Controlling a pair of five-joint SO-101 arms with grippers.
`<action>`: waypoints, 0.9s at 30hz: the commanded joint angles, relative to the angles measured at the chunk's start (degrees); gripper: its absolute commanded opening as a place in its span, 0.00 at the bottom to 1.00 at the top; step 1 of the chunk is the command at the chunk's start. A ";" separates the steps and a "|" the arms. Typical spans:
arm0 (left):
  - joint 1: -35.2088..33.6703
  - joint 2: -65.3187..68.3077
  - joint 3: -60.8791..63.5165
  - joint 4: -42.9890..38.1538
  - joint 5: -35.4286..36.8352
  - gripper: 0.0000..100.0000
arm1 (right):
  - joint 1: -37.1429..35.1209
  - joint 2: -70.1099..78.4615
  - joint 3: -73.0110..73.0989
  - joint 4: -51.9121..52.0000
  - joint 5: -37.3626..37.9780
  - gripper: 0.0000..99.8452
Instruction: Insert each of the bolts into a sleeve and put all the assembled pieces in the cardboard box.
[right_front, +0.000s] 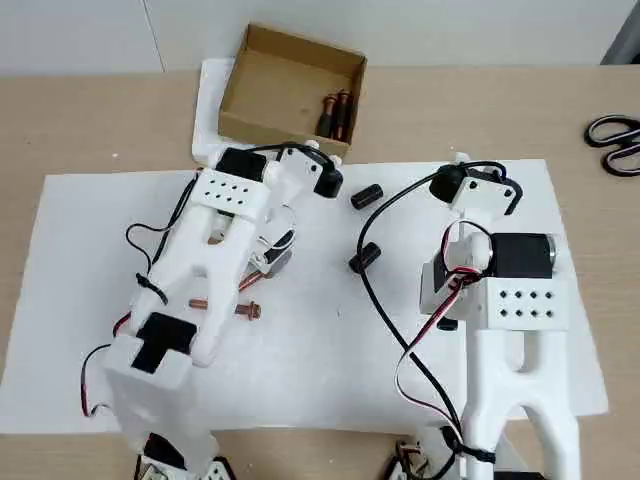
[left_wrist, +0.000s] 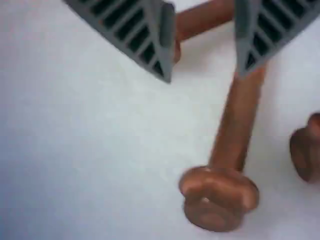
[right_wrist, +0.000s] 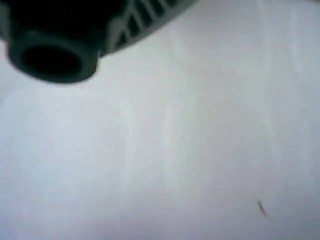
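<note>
In the left wrist view my left gripper (left_wrist: 204, 75) is open just above the white sheet. One copper bolt (left_wrist: 235, 140) lies below its grey fingers (left_wrist: 150, 45), flanged head toward the camera. A second bolt (left_wrist: 200, 17) lies crosswise between the fingers. From above, loose bolts (right_front: 249, 311) lie beside the left arm (right_front: 215, 250). My right gripper (right_wrist: 60, 20) is shut on a black sleeve (right_wrist: 52, 55), held a little above the sheet. Two more sleeves (right_front: 367, 196) (right_front: 364, 257) lie between the arms. The cardboard box (right_front: 262, 95) at the back holds two assembled pieces (right_front: 337, 115).
A white paper sheet (right_front: 320, 370) covers the wooden table. Scissors (right_front: 615, 140) lie at the far right edge. Black cables (right_front: 385, 300) trail from the right arm (right_front: 510, 300) across the middle of the sheet. A third bolt head (left_wrist: 305, 152) sits at the left wrist view's edge.
</note>
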 joint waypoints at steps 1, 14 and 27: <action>-1.32 0.44 -2.33 -1.49 -1.32 0.08 | 0.66 -1.45 -0.26 -0.04 0.62 0.00; -0.97 1.41 -2.33 -2.81 -3.34 0.08 | 0.66 -1.27 -0.26 -0.04 0.62 0.00; -0.70 2.46 -2.24 -5.27 -3.34 0.08 | 0.66 -1.19 -0.26 -0.31 0.62 0.00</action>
